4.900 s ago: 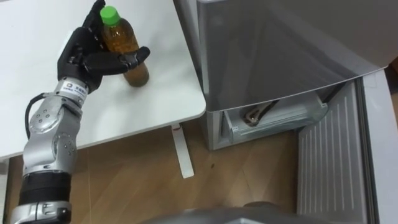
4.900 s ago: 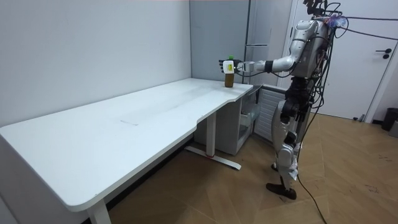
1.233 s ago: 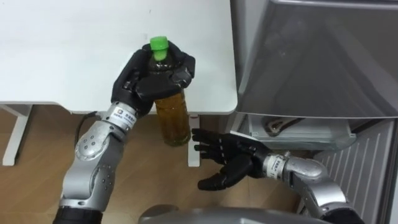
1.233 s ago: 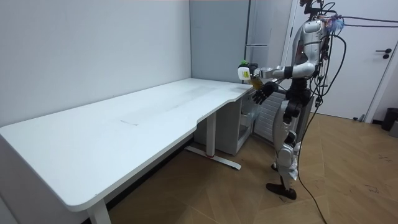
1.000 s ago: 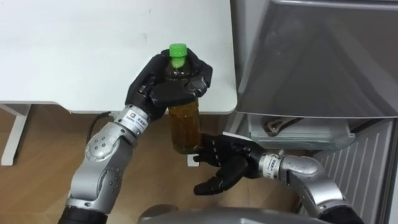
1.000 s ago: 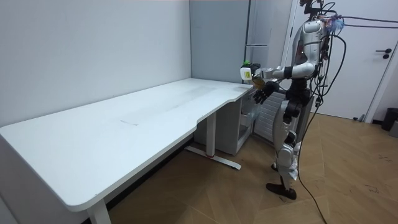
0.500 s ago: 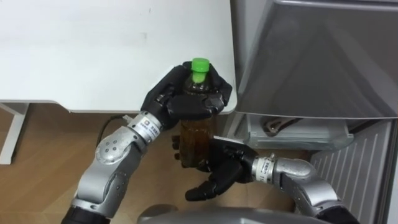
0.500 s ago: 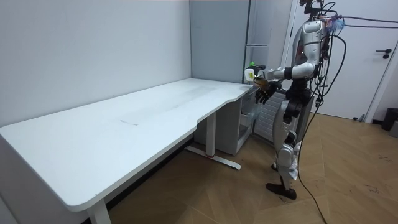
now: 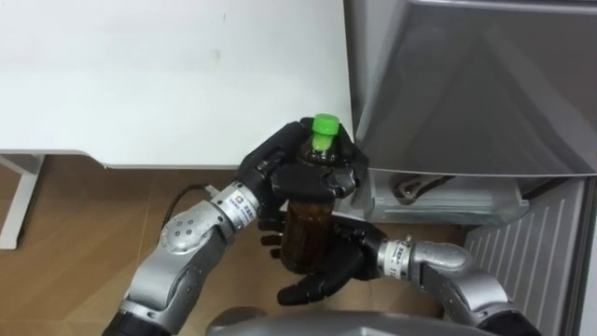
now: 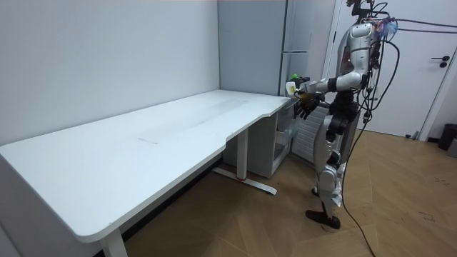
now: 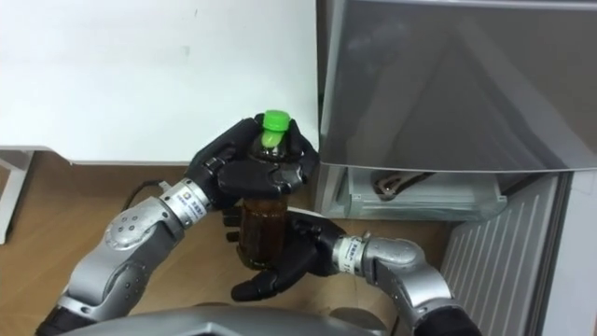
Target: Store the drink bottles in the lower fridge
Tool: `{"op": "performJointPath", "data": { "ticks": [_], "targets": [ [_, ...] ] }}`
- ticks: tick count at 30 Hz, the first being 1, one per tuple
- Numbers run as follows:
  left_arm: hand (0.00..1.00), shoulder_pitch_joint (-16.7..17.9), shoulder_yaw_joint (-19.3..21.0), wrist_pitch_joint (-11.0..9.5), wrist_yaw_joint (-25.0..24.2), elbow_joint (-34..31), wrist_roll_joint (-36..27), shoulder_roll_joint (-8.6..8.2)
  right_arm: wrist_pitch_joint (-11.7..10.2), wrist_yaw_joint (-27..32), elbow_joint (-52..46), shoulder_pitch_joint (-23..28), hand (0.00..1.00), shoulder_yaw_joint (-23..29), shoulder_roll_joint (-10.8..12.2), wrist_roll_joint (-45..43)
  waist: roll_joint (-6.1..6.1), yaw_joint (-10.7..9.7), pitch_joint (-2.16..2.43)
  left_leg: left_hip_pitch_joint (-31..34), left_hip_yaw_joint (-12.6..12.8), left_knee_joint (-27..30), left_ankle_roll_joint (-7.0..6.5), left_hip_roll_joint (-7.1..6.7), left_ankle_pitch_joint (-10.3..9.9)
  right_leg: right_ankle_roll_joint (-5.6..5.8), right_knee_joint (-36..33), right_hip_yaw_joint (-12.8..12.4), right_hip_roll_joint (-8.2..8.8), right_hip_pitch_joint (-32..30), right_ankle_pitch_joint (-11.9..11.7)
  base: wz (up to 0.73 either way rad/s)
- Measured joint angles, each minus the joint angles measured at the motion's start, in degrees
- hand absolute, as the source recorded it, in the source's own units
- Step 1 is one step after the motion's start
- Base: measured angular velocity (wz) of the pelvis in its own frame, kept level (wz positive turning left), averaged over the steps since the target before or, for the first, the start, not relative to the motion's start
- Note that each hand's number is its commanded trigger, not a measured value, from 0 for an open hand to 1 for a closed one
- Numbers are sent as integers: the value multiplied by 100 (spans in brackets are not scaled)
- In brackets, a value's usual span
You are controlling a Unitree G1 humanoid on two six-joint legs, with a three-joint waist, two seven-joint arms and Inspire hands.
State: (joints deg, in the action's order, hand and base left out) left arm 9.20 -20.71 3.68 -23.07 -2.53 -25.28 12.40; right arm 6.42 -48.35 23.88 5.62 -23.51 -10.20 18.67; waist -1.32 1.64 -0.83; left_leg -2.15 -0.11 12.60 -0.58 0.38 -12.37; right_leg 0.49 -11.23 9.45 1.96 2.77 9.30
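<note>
An amber drink bottle (image 9: 308, 229) with a green cap (image 9: 325, 124) hangs upright in the air just off the white table's (image 9: 140, 75) front right corner, in front of the grey fridge (image 9: 466, 84). My left hand (image 9: 298, 173) is shut on the bottle's neck and shoulder from the left. My right hand (image 9: 331, 266) lies open against the bottle's lower part from behind. Its fingertips (image 9: 269, 229) show left of the bottle and its thumb spreads out below. In the room view the bottle (image 10: 293, 86) is held at waist height beside the fridge.
The fridge's lower door (image 9: 541, 252) stands open at the right. Behind it a clear drawer (image 9: 438, 191) holds a dark cable-like item. A table leg (image 9: 11, 201) stands at the far left on the wooden floor (image 9: 75, 243). A white door (image 10: 418, 78) is behind the robot.
My left hand has carried the bottle right and towards me, off the table's corner. My right hand has come up until it touches the bottle's lower part.
</note>
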Motion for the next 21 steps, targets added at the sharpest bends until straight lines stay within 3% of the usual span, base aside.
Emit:
{"op": "performJointPath", "data": {
  "ticks": [18, 19, 20, 21],
  "targets": [
    [100, 0, -339, -26, 13, 9, 1, 234, -4, 370, 9, -4, 0, -451, -209, 997, 48, 7, 10, 98, 7, 3, 0, 0, 0, -3, -54, -7, -1, -106, -2, 0],
    [100, 0, -353, -26, 13, 9, 1, 235, -4, 379, 9, -4, 6, -461, -213, 1023, 47, 8, 10, 102, 8, 3, 0, -1, 0, -3, -55, -8, 0, -111, -2, 0],
    [100, -1, -364, -26, 14, 9, 1, 235, -4, 394, 9, -4, 24, -464, -214, 1040, 46, 9, 9, 118, 10, 4, 0, -1, 0, -3, -56, -10, 0, -126, -2, 0],
    [100, -1, -365, -26, 14, 9, 1, 236, -4, 400, 9, -4, 55, -469, -214, 1055, 46, 10, 10, 145, 10, 8, 0, -1, 0, -3, -58, -11, 0, -150, -2, 0]
  ]
}}
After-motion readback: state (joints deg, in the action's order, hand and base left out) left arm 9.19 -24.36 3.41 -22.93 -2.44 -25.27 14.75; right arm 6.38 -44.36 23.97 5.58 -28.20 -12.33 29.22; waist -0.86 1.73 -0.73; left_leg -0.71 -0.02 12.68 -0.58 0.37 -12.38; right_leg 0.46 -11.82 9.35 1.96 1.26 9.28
